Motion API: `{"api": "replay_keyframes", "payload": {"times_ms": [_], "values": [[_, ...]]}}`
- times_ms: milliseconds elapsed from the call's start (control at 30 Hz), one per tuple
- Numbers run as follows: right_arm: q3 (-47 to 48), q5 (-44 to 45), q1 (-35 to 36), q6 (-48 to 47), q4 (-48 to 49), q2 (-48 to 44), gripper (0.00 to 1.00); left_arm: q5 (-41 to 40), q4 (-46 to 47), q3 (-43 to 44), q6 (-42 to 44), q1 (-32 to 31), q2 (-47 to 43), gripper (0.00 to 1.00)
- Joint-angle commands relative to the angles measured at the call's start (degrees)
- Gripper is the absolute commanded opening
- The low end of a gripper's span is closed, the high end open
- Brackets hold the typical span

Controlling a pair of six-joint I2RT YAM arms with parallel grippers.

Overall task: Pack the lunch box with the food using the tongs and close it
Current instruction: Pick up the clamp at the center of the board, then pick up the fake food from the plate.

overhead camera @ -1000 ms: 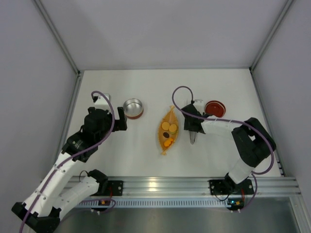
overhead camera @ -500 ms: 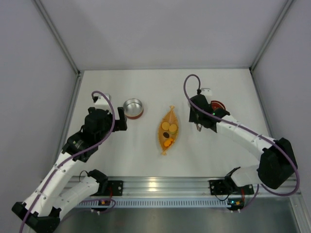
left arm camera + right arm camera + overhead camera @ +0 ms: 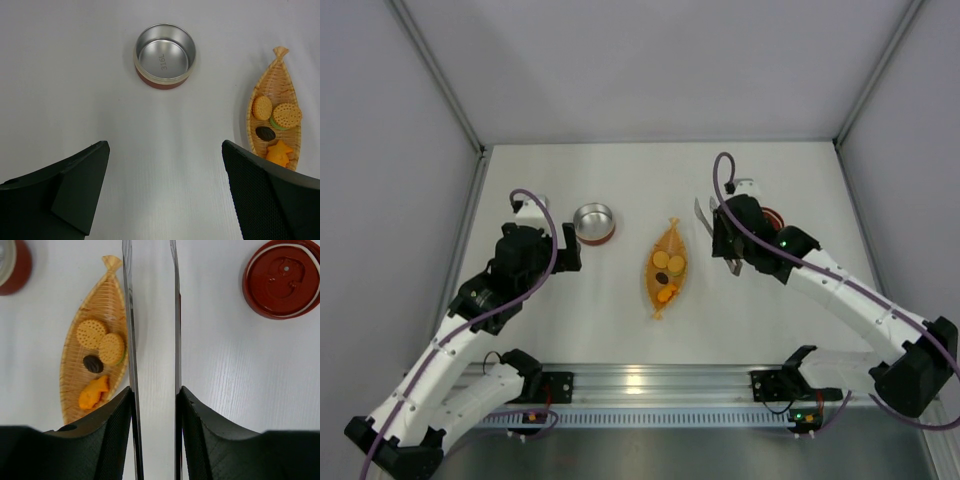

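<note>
The lunch box, a round tin with a silver inside and a red wall, stands empty at the back left. Its red lid lies at the right, mostly hidden under the right arm in the top view. The food, round biscuits plus a dark piece and an orange piece, lies in the orange tray. My right gripper is shut on the tongs, whose two silver blades point away between tray and lid. My left gripper hangs open, short of the lunch box.
The tray lies lengthwise in the middle of the white table. White walls enclose the table on three sides, and an aluminium rail runs along the near edge.
The right arm has carried the tongs back and to the right, away from the tray, and its jaws have narrowed on them. The left arm has not moved.
</note>
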Motion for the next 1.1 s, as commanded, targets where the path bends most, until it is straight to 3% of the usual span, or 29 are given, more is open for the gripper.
{"api": "replay_keyframes", "payload": {"times_ms": [0,433,1067], "values": [[4.6,-2.3,3.0,-1.2,-4.1,-3.7,0.40,-0.6,0.6,-0.5,0.1,0.2,-1.0,0.99],[4.1,-3.0,14.1,0.3,-10.0,-5.4,0.39,-0.6,0.6,-0.9,0.0,0.1,-1.3,0.99],[-0.6,1.7,19.7,2.8,-12.1,-5.0,0.42,-0.5,0.4,-1.0,0.0,0.1,-1.3,0.99]]}}
